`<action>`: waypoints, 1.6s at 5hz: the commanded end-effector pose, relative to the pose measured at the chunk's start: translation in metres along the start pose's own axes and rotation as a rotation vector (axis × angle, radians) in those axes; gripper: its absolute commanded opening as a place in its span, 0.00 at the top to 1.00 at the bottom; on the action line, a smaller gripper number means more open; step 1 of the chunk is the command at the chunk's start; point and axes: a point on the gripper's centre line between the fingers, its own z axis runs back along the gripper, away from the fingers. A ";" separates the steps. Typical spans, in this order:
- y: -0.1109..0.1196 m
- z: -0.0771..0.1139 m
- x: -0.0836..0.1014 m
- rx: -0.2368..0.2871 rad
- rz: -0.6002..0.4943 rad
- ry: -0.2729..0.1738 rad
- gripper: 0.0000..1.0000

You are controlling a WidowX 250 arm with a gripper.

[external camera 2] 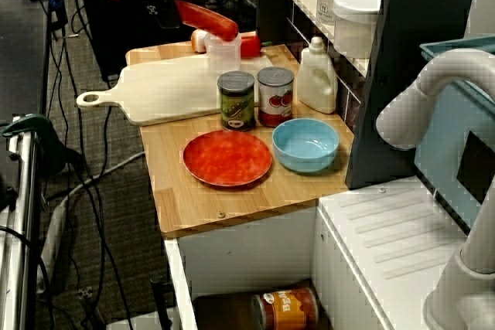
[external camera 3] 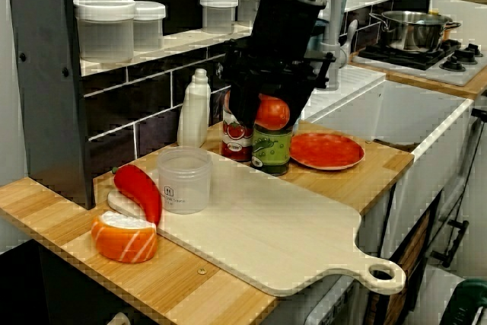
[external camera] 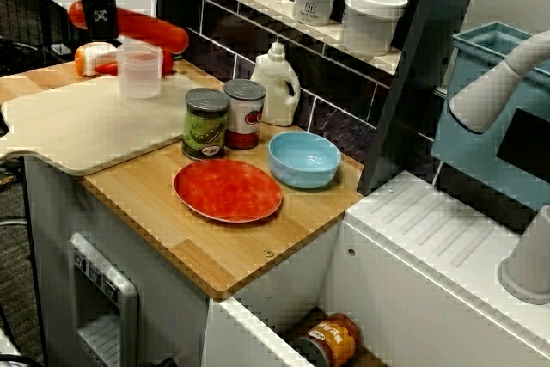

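Long red thing inside the tool (external camera: 100, 19)

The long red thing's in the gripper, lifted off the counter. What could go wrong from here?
The gripper holds a long red thing, which may slip, drop and roll off the cutting board. The plastic cup and red pepper sit close by; a low sweep could knock them over.

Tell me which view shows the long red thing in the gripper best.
The low sink-side view: the long red thing shows full length under the gripper. The higher view shows it smaller, slanted. The counter-end view shows only its round end.
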 end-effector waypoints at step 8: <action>0.009 -0.047 -0.019 0.111 -0.044 0.069 1.00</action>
